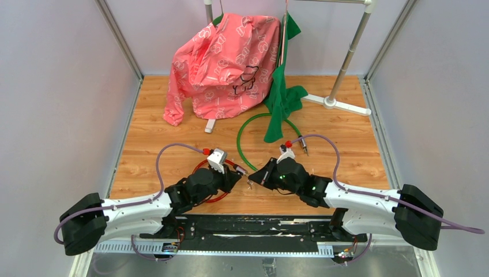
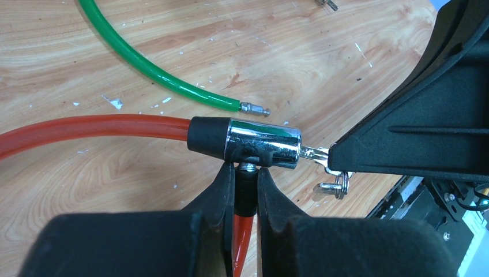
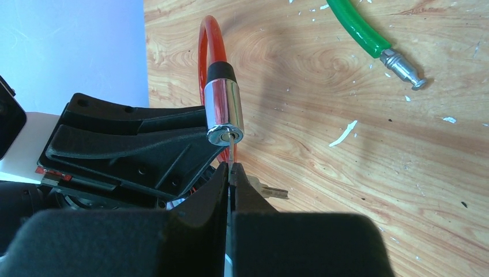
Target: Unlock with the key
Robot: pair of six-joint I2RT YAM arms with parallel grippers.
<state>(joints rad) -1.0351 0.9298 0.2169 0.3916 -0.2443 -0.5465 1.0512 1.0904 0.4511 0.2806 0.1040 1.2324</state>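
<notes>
Left wrist view shows my left gripper (image 2: 246, 178) pinching the red cable lock (image 2: 86, 128) just under its shiny barrel (image 2: 262, 142), which points right (keyhole (image 3: 226, 136) toward my other hand), where my right gripper (image 3: 230, 173) squeezes the key (image 3: 230, 151), lined up straight inside it.

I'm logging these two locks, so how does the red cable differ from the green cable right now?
The red cable ends in a chrome lock barrel; the green cable ends in a bare metal pin. The left gripper clamps the red cable and the right gripper holds a key in its barrel; the green cable lies loose on the table, untouched. Both are glossy coated cables.
</notes>
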